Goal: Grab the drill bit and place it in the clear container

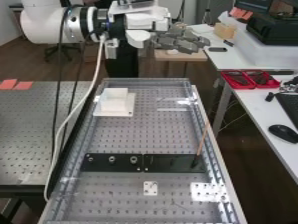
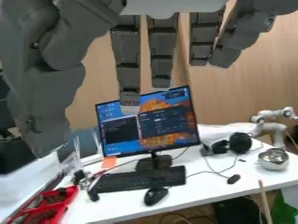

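Note:
My hand (image 1: pixel 178 41) is at the top of the high view, high above the bench's far end, with its fingers straight and pointing right. In the wrist view the fingers of the hand (image 2: pixel 163 50) hang straight and apart, holding nothing. Small metal pieces (image 1: pixel 112 159) stand in the left black plate (image 1: pixel 100 164) on the bench; I cannot tell which is the drill bit. A thin brown stick (image 1: pixel 201 137) leans up from the right black plate (image 1: pixel 166 163). Glossy, see-through patches (image 1: pixel 174 103) lie near the bench's far right; whether they are the clear container, I cannot tell.
A white block (image 1: pixel 114 101) sits on the perforated bench (image 1: pixel 126 135). A small white plate lies at its near end. To the right, a white table holds red trays (image 1: pixel 250 79), a mouse (image 1: pixel 283 133) and a keyboard. The wrist view faces a monitor (image 2: pixel 149 122).

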You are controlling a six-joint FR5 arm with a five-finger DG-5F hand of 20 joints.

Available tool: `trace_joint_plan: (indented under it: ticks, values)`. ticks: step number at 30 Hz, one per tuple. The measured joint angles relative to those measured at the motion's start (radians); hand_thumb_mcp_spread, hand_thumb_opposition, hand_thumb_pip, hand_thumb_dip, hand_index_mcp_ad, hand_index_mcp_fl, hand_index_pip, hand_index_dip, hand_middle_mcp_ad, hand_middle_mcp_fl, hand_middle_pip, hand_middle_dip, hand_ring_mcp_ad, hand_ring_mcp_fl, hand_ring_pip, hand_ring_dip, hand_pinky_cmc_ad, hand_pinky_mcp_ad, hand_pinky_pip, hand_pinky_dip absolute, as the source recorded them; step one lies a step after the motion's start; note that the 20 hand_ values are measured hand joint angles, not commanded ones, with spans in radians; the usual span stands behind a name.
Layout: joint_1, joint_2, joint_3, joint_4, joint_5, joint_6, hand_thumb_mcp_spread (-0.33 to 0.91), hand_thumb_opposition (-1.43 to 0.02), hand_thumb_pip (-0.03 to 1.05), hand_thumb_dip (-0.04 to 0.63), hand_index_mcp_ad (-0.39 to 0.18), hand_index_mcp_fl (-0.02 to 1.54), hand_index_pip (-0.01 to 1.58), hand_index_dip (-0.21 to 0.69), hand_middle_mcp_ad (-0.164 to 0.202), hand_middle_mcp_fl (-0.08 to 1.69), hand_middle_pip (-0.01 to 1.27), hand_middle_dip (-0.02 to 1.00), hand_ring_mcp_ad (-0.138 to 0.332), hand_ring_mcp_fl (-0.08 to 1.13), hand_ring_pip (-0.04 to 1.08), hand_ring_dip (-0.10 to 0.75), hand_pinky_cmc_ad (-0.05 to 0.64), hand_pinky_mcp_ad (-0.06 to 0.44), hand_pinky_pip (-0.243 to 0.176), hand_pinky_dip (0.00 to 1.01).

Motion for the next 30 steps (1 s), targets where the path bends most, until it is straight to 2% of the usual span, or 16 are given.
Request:
trace_joint_plan:
  ticks: [30]
  values:
    - [-0.01, 0.001, 0.005, 0.004, 0.008, -0.001, 0.33, -0.75, 0.42, 0.157, -0.042, 0.67, 0.03, 0.602, 0.075, 0.3, 0.11, 0.25, 0.202, 0.03, 0.11, 0.073, 0.278, 0.164, -0.045, 0.2]
